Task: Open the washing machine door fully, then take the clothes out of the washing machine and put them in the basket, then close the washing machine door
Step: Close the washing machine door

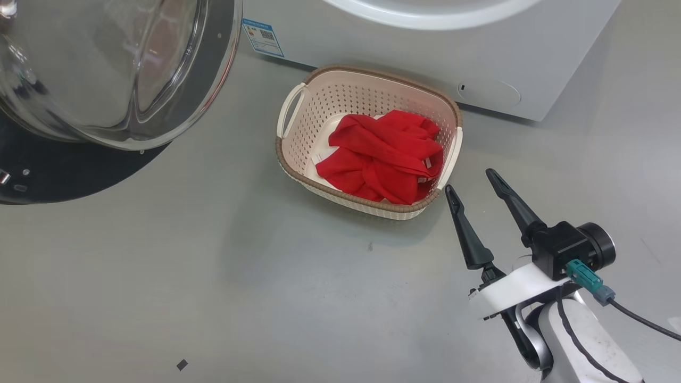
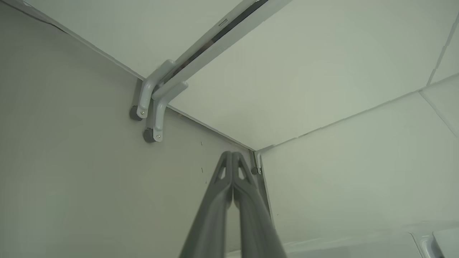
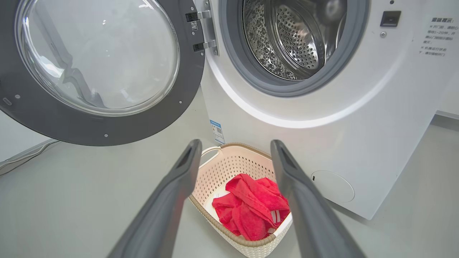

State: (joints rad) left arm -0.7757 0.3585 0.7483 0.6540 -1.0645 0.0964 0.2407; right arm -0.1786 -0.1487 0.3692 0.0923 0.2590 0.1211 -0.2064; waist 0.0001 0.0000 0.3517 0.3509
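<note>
The red clothes [image 1: 385, 157] lie bunched inside the cream basket [image 1: 298, 138] on the floor in front of the white washing machine [image 1: 479, 58]. The washing machine door [image 1: 106, 69] stands swung wide open at the upper left. In the right wrist view the door [image 3: 96, 118] hangs left of the steel drum [image 3: 294, 39], where no fabric shows, and the basket [image 3: 229, 168] holds the clothes [image 3: 251, 208]. My right gripper [image 1: 471, 183] hovers open and empty just right of the basket. My left gripper [image 2: 231, 154] is shut on nothing, pointing at a wall corner.
A small blue label [image 1: 262, 37] sits on the machine's lower front. A round cover [image 1: 489, 93] marks the machine's bottom right. Grey floor [image 1: 213, 276] stretches around the basket. Two wheeled bracket feet [image 2: 150, 107] stand near the wall corner in the left wrist view.
</note>
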